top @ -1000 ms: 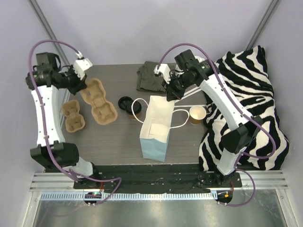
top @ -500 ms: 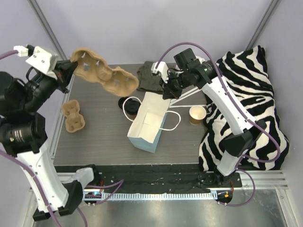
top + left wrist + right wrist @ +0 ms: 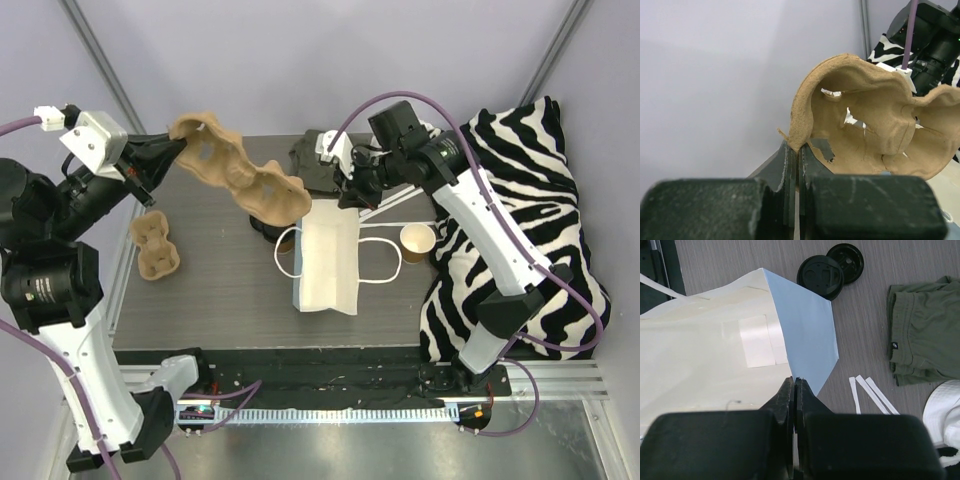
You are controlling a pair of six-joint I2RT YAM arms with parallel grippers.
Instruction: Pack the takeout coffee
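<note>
The left jaws are closed tight on the thin rim of the carrier (image 3: 865, 130). It hangs in the air by that one edge, tilted, with its far end reaching over the spot where the coffee stands. No cup sits in it, and it seems to be held up to be put into the bag. The right jaws are pinched shut on a fold of the bag (image 3: 715, 355) at its far edge. The bag's pale side faces up and its handles splay to either side over the desk (image 3: 200, 300). That grip looks meant to raise or steady the mouth so something can go in. The coffee (image 3: 820, 276) stands on the desk just beyond the bag's far-left corner, showing its black lid and some of its brown side, apart from both jaws and not yet packed. A second lid (image 3: 846, 256) lies just beside it. A lidless cup (image 3: 417, 240) stands right of the bag, and a small carrier (image 3: 153, 245) lies at the left.
</note>
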